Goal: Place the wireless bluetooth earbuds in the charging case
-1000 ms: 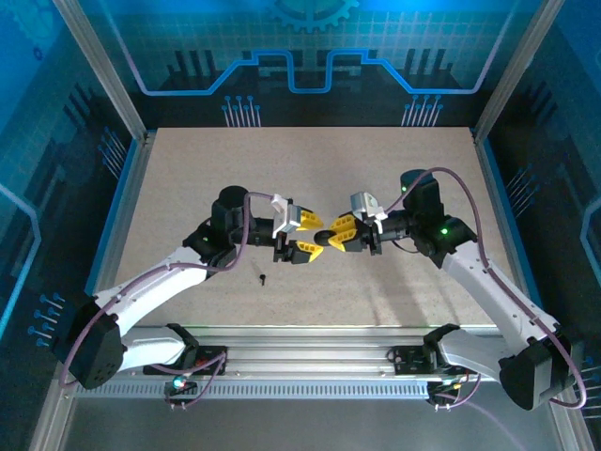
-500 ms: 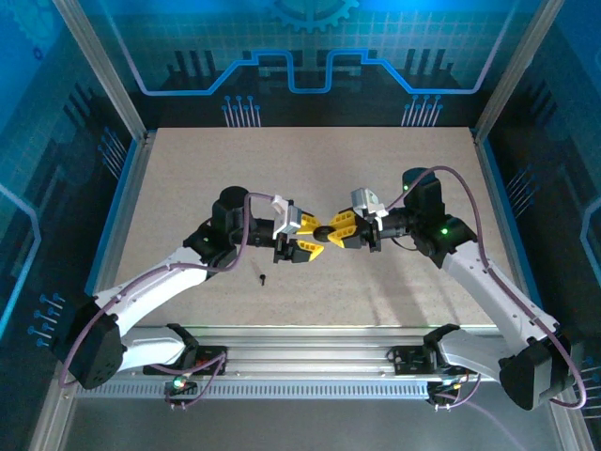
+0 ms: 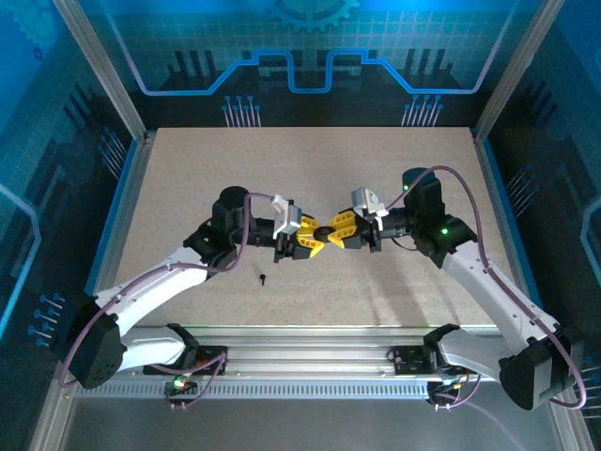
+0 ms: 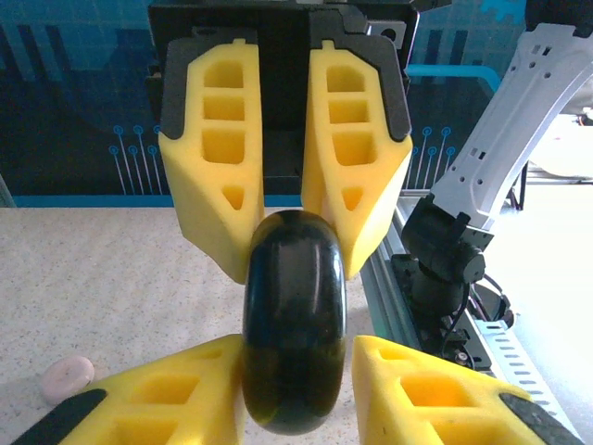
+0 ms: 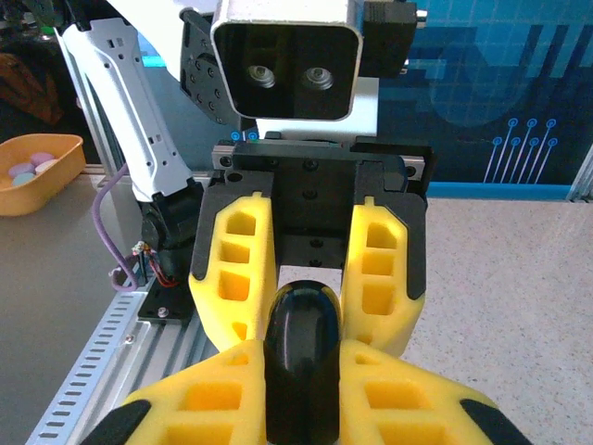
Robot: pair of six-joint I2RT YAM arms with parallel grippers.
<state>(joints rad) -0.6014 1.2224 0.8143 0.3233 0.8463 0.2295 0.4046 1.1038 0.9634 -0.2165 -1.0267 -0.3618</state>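
The charging case [image 3: 324, 237], a glossy black round puck, hangs above the table's middle where both grippers meet. My right gripper [image 5: 304, 350] is shut on the case [image 5: 301, 315], one yellow pad pressed to each side. My left gripper [image 4: 298, 345] straddles the case [image 4: 295, 278] from the opposite side; its left pad touches and a thin gap shows at its right pad. From above, the left gripper [image 3: 313, 244] and the right gripper [image 3: 333, 233] stand tip to tip. One tiny black earbud [image 3: 264, 278] lies on the table near the left arm.
A small pink round piece [image 4: 67, 375] lies on the table. An orange bowl [image 5: 32, 167] with pastel pieces sits beyond the rail [image 3: 310, 349] at the near edge. Blue walls [image 3: 300, 56] enclose the table.
The left gripper's jaws have narrowed around the case. Both arms have hardly moved, and the earbud lies where it was.
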